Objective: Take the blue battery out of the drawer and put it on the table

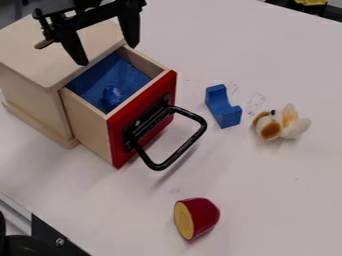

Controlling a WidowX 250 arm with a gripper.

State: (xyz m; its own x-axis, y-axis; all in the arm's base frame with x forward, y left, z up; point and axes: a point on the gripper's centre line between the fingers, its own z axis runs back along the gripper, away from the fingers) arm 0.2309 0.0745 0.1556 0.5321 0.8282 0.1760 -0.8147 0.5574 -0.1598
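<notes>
White table (267,185) fills most of what you look down on, and your claw (107,54) hangs by its upper left corner, over the wooden box (33,100) and the back of the open drawer (143,117). Its two fingers are spread apart, with nothing between them. Below it, the blue battery (112,96) lies on the drawer's blue bottom, by the corner where the red front meets the side wall nearer you. The black handle (200,132) sticks out from that front, over the table.

You have the drawer pulled out, so the way in is clear from above. The taking and the placing are both left: the battery is inside, and you have no hold on it. I'd judge you're at the lining-up step, with a move toward the front corner called for before you lower.

Past the handle, a blue block (224,107) sits toward the table's right edge, with a small toy dog (277,124) just beside it. A red and yellow toy piece (197,217) lies near the bottom edge. At the lower left, a metal rail (17,215) borders the table.
</notes>
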